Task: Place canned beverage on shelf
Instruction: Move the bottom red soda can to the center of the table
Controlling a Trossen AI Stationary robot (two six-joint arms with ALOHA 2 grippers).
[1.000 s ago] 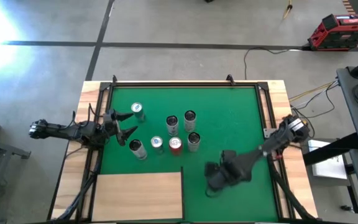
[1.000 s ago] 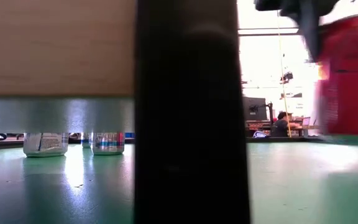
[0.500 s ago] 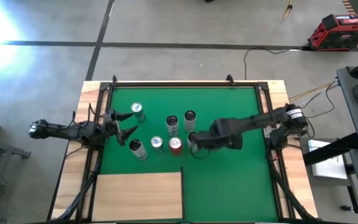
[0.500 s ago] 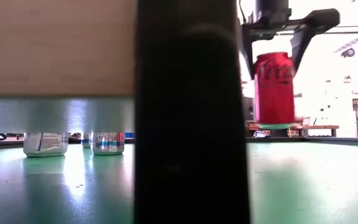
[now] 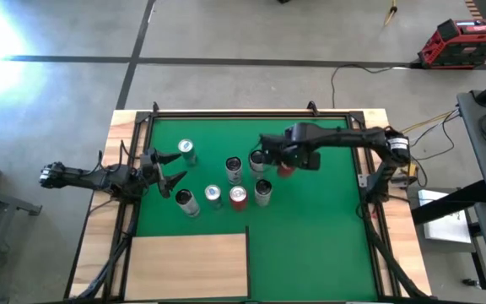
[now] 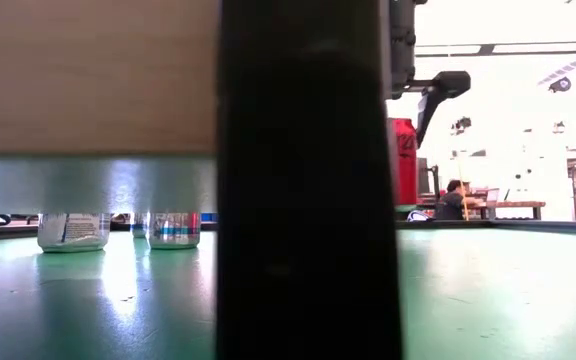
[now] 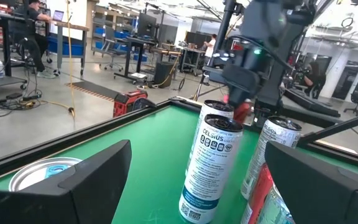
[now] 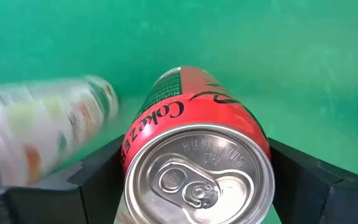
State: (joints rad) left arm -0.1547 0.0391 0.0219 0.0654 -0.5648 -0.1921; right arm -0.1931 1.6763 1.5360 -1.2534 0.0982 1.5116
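My right gripper [image 5: 278, 159] is shut on a red cola can [image 8: 197, 168] above the far middle of the green mat [image 5: 310, 228], beside several standing cans [image 5: 234, 167]. In the low view a black post half hides the red can [image 6: 405, 160]. The shelf, a pale wooden panel [image 5: 188, 263], lies at the near left. My left gripper [image 5: 165, 169] is open and empty at the mat's left side, near a silver can [image 5: 186, 150] and a white Celsius can [image 7: 210, 168]. My right gripper pinches the red can between its two fingers [image 8: 101, 180], on opposite sides of the can's wall [image 8: 135, 149] just below the top rim. The fingers come from above, pointing down. The can hangs upright, lifted clear of the mat.
Several cans stand in a cluster at mid-mat [image 5: 237, 197], left of and below the held can. A wooden table rim [image 5: 125, 135] frames the mat. Bare mat lies to the right of the shelf [image 5: 310, 262]. People sit in the room beyond.
My right gripper has carried the red can from the near right of the mat, beside the shelf, toward the far edge and a little left, up to the can cluster. The can has stayed upright and clear of the mat.
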